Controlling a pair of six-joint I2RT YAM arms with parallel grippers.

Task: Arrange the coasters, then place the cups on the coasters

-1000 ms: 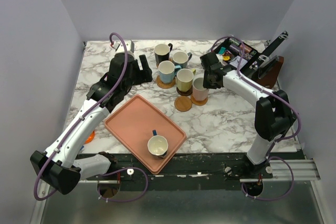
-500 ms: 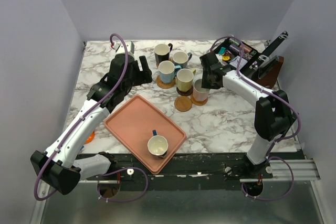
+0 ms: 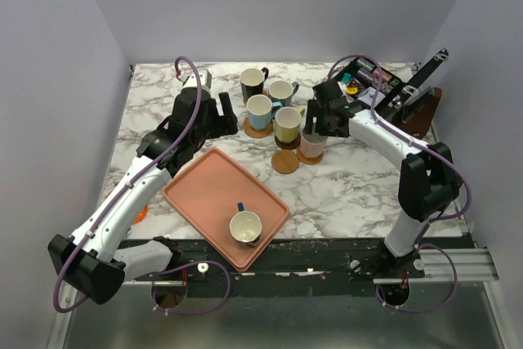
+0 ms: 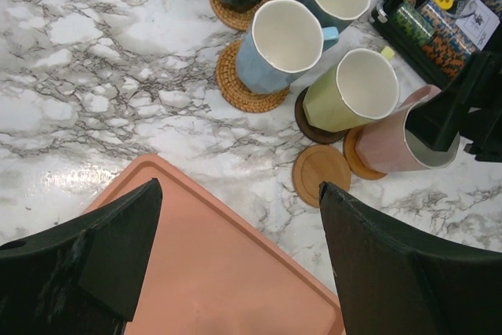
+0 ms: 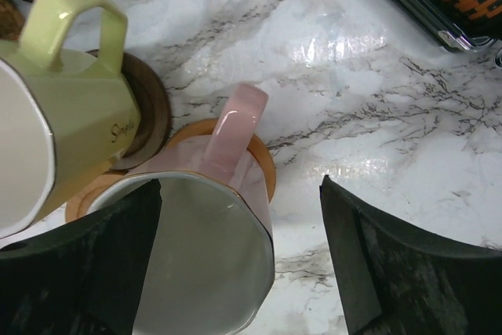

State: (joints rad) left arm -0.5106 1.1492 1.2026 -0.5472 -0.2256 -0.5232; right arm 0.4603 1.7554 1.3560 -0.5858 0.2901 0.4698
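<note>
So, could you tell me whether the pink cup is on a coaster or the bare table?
On a coaster: the right wrist view shows its orange rim beneath the upright pink cup.

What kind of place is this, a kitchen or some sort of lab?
Probably a robotics lab workcell, not a kitchen: a left arm and a right arm are bolted at the near edge of a marble-patterned table, and plain walls box it in.

I see bright, even overhead light; shadows beside the cups (image 3: 260, 109) are short and soft. White glare sits on the marble worktop (image 5: 337, 45) in the right wrist view. Near each lens, left pincer (image 4: 239, 190) and right pincer (image 5: 241, 184) look blurred, featureless black.
</note>
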